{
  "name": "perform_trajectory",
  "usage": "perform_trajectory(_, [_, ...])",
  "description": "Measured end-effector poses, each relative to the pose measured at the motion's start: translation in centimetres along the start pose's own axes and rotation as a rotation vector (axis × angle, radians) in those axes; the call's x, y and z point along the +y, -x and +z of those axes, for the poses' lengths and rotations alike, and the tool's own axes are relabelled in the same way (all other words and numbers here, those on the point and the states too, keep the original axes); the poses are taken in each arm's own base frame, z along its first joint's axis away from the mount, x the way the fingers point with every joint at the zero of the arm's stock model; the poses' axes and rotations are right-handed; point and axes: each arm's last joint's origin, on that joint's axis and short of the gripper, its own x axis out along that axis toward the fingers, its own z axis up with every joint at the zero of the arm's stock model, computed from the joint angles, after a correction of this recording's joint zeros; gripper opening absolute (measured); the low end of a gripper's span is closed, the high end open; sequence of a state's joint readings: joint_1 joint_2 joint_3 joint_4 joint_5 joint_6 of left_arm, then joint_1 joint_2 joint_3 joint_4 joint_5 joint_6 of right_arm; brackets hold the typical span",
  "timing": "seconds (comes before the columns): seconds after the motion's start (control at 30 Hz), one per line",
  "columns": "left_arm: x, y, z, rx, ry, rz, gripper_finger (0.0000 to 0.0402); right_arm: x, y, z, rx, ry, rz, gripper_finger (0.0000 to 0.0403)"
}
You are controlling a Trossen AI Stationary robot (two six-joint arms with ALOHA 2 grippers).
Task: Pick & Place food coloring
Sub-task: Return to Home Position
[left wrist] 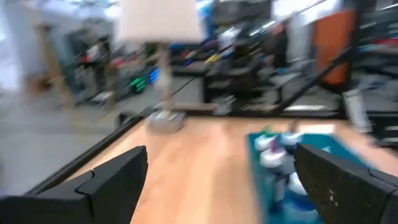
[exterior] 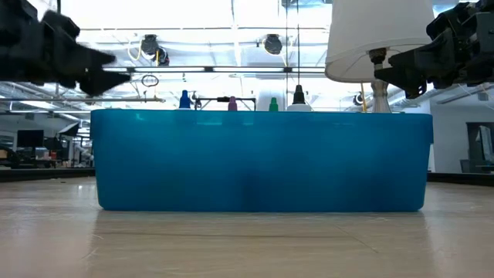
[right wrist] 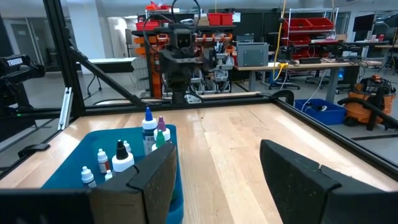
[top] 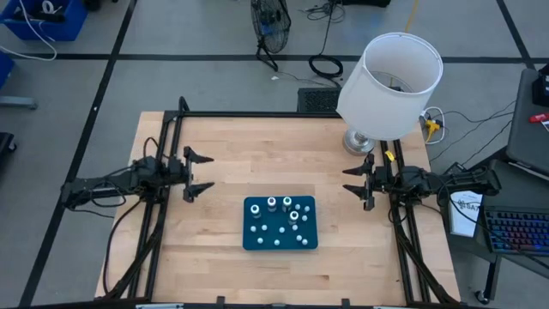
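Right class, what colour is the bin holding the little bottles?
The bin is blue; the low view shows it best.

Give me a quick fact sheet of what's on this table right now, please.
Table: wooden, with black rails along its sides
Blue bin: roughly mid-table, between the two arms
Food coloring bottles: several, upright inside the bin
Left pincer: open, empty, above the table's left side
Right pincer: open, empty, above the table's right side
Lamp: white shade, at the far right corner

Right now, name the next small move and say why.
Probably shift the left arm slightly in place and keep the right arm still: the left tool and right tool are open, empty and clear of the bin, and the bottles stand inside it.
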State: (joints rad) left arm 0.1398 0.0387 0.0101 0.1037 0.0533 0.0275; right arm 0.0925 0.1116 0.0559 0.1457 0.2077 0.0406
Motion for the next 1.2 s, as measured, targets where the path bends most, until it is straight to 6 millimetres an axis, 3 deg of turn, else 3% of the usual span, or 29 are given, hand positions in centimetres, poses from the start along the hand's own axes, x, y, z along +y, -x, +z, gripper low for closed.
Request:
perform_trajectory(0.17, [0.49,0.06,-0.72,0.079,0.021,0.128,0.0399,0.00,0.00,0.00,-0.001,0.000,0.000,0.0220])
perform_trajectory(1.2, [0.52,0.00,-0.42,0.047,-0.020,0.124,0.0399,0.00,0.00,0.00,-0.001,0.000,0.000,0.0218])
